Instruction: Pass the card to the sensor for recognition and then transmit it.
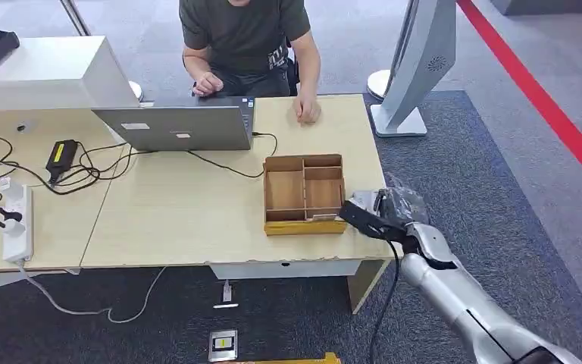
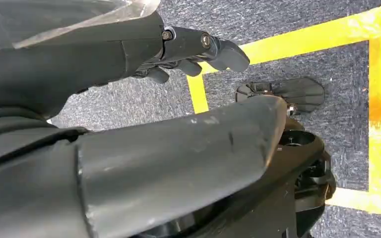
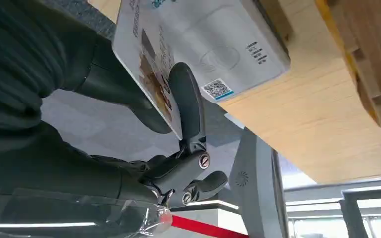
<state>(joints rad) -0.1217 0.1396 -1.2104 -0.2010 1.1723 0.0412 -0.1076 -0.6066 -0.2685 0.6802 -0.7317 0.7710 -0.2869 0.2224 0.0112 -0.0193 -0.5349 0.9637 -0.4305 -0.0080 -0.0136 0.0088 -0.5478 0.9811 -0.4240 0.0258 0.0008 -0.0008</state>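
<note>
— Wooden table [image 1: 197, 220] edge, right corner: what step is judged to be in hand?

— The card [image 3: 151, 74] is pinched by the right robot hand [image 1: 371, 216] and is held just over the white sensor [image 3: 238, 44], so recognition appears under way. Next, the card would have to be carried away and passed on.

— What is added by the wrist views?

— The card's printed face and the sensor's code are shown close up. The left robot hand [image 2: 188, 54] is seen over carpet, fingers curled, nothing held.

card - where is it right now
The card is held in the right hand at the table's right front edge, over the white sensor, just right of the wooden tray.
</note>
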